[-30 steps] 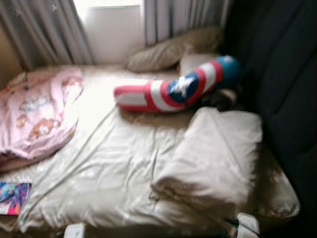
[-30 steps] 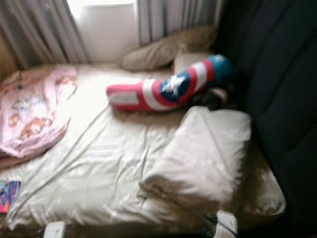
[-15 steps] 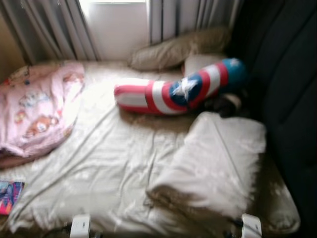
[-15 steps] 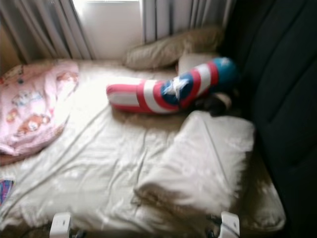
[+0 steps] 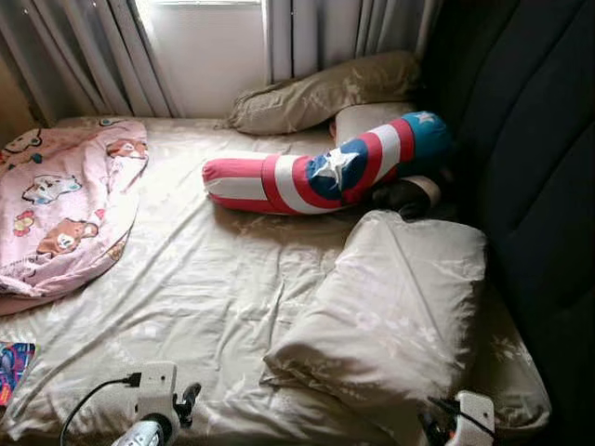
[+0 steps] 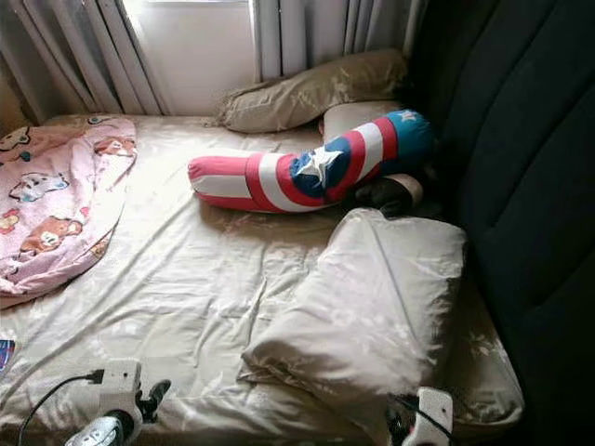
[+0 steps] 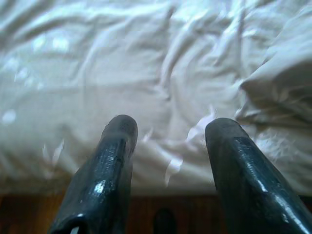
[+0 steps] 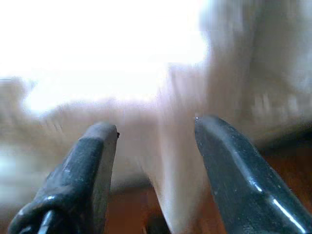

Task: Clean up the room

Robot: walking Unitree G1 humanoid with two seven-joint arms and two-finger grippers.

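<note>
A bed with a wrinkled beige sheet [image 5: 214, 288] lies before me. On it a red, white and blue star-patterned bolster [image 5: 325, 172] lies across the far middle. A large beige pillow [image 5: 390, 307] lies crooked at the near right. A pink cartoon-print blanket [image 5: 60, 204] is bunched at the left. Two more beige pillows [image 5: 321, 93] rest by the window. My left gripper [image 7: 170, 129] is open over the sheet at the bed's near edge. My right gripper [image 8: 156, 129] is open just in front of the big pillow's near corner. Both hold nothing.
A dark padded headboard [image 5: 521, 139] runs along the right side. Grey curtains [image 5: 84, 56] and a bright window stand behind the bed. A dark brown soft object [image 5: 404, 195] sits beside the bolster. A colourful flat item [image 5: 14, 367] lies at the near left corner.
The view has shifted slightly and sharpened. Both wrists have risen further into the bottom of the picture, toward the bed's near edge. Nothing on the bed has moved.
</note>
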